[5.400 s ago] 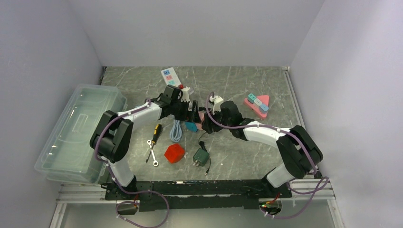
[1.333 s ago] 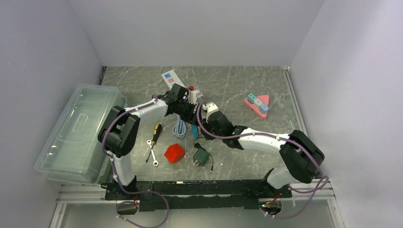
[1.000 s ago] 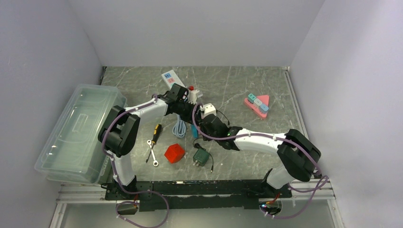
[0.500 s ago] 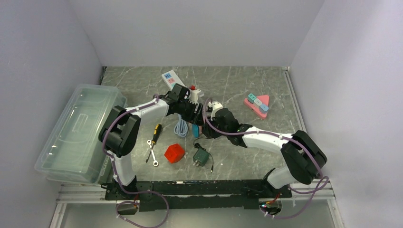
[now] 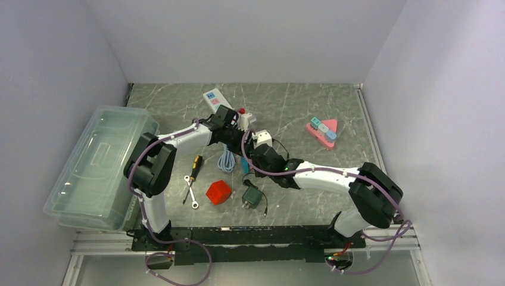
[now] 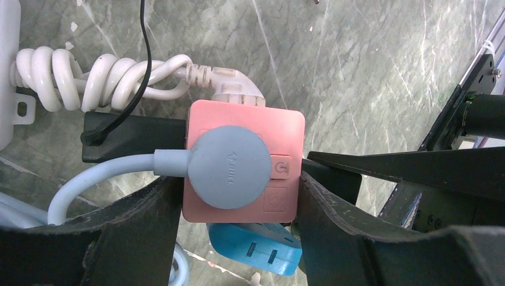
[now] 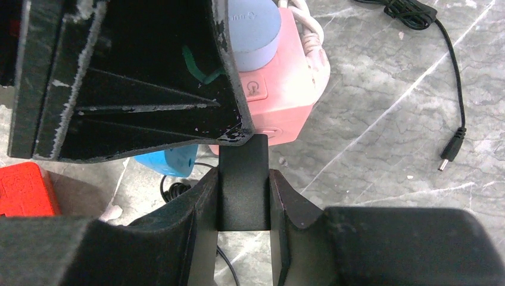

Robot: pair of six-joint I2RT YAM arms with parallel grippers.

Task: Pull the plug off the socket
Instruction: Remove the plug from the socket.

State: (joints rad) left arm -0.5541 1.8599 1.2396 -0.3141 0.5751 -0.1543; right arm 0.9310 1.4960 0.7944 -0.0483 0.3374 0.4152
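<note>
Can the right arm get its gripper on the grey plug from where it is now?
Probably not yet. The right gripper sits low beside the pink socket, closed on a black piece; a finger of the left gripper screens the grey plug.

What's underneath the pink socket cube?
A blue adapter pokes out from beneath the lower edge of the pink socket cube, two slots showing. The rest of it, and whether the two touch, is covered by the cube.

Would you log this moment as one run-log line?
left tool: shut on pink socket | grey plug: seated in socket | right tool: shut on black bar, not plug | pull: not done
</note>
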